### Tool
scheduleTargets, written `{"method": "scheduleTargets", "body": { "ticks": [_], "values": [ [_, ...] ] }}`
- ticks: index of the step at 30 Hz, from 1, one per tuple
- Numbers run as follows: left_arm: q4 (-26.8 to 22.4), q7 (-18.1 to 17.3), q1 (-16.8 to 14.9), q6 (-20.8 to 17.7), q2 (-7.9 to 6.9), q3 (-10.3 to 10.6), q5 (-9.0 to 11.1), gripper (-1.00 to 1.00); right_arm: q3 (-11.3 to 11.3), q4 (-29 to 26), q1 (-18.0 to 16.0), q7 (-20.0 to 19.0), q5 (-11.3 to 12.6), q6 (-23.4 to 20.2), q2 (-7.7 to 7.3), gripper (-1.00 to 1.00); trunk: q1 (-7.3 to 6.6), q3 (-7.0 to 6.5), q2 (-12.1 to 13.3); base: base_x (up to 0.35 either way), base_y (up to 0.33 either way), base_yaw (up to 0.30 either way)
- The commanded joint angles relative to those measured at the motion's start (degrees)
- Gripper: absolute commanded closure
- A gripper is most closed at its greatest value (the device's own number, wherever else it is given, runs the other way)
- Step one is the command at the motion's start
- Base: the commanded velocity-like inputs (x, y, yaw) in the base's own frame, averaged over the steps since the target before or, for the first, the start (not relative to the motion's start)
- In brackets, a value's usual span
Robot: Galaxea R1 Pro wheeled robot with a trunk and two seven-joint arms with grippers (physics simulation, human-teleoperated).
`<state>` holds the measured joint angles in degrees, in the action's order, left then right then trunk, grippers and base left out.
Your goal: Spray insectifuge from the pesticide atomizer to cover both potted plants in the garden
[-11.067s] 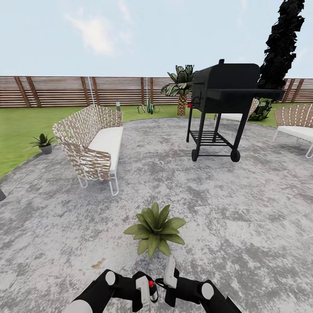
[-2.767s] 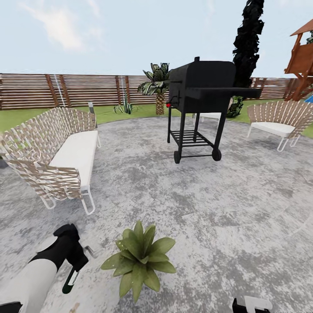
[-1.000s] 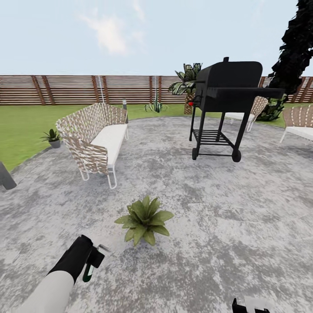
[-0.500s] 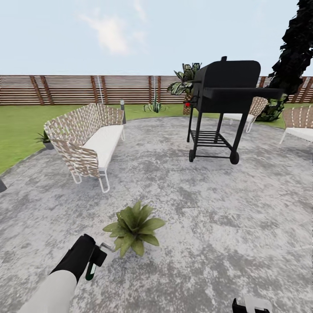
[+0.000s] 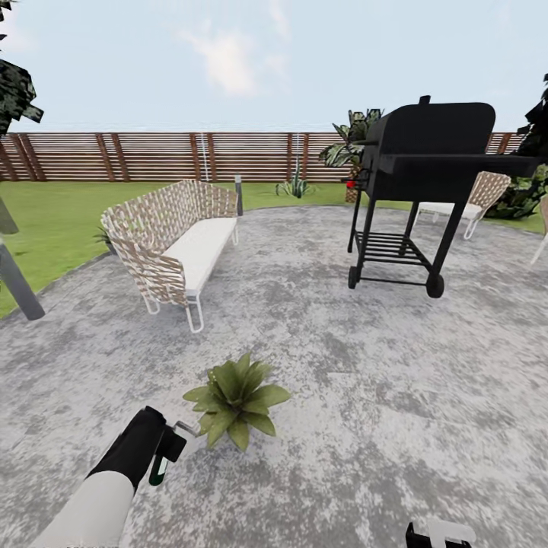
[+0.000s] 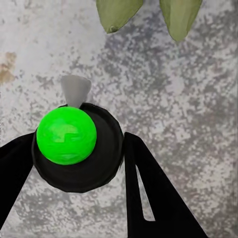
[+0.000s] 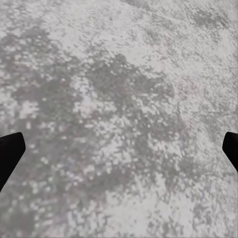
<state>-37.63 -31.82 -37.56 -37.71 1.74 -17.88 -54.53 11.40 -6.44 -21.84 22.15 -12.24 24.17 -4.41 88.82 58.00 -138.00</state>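
Note:
My left gripper (image 5: 163, 454) is shut on the pesticide atomizer (image 5: 157, 473), a small dark bottle hanging low over the grey stone patio (image 5: 365, 380). In the left wrist view the atomizer (image 6: 67, 136) shows a bright green round top on a dark body with a grey nozzle, held between black fingers (image 6: 148, 183). A potted plant (image 5: 236, 394) with broad green leaves stands just right of the bottle; its leaf tips (image 6: 119, 10) lie ahead of the nozzle. A second potted plant (image 5: 102, 235) peeks out behind the sofa. My right gripper (image 5: 441, 533) is open over bare patio (image 7: 119, 119).
A woven sofa (image 5: 179, 240) with a white cushion stands at left middle and a black grill (image 5: 434, 171) on wheels at right. A grey post (image 5: 19, 285) leans at the far left. Lawn (image 5: 53, 221) and a brown slatted fence (image 5: 167, 156) lie beyond.
The head view has swung left, so sofa, grill and fence sit further right. My left gripper still holds the atomizer beside the near plant.

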Motion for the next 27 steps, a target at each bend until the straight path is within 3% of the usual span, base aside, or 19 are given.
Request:
{"method": "scheduleTargets", "body": {
  "ticks": [1,5,8,11,12,16,27],
  "values": [
    [-0.13,-0.61,-0.32,-1.11,0.15,-0.18,-0.75,1.00,0.46,0.06,-0.04,0.11,-0.61,0.18,0.01,-1.00,-0.01,0.06,-0.02,0.018,-0.027,0.017],
    [-0.04,-1.97,-1.54,-6.83,-0.24,1.45,-1.07,1.00,0.46,0.08,-0.04,0.09,-0.59,0.18,0.01,-1.00,-0.01,0.06,-0.02,0.005,-0.007,0.010],
    [0.00,-8.10,-3.94,-10.94,-1.38,5.24,-2.03,1.00,0.46,0.05,-0.04,0.12,-0.59,0.18,0.01,-1.00,-0.01,0.06,-0.02,0.001,-0.001,0.189],
    [-0.07,-15.36,-4.81,-13.37,-2.61,10.31,-5.97,1.00,0.46,0.02,-0.04,0.13,-0.59,0.18,0.01,-1.00,-0.01,0.06,-0.02,0.000,0.000,0.263],
    [-0.13,-17.43,-4.84,-13.46,-2.67,10.84,-6.40,1.00,0.46,0.02,-0.04,0.13,-0.59,0.18,-0.01,-1.00,-0.01,0.06,-0.02,0.000,0.000,0.275],
    [-0.09,-20.48,-4.24,-13.44,-2.64,11.33,-6.60,1.00,0.46,0.03,-0.04,0.09,-0.60,0.18,-0.19,-1.00,-0.01,0.06,-0.02,0.006,-0.002,0.114],
    [-0.17,-20.75,-4.26,-13.53,-2.77,11.33,-6.90,1.00,0.44,0.11,-0.04,-0.03,-0.59,0.18,-0.14,-1.00,-0.01,0.06,-0.02,0.107,-0.216,0.004]
  ]
}}
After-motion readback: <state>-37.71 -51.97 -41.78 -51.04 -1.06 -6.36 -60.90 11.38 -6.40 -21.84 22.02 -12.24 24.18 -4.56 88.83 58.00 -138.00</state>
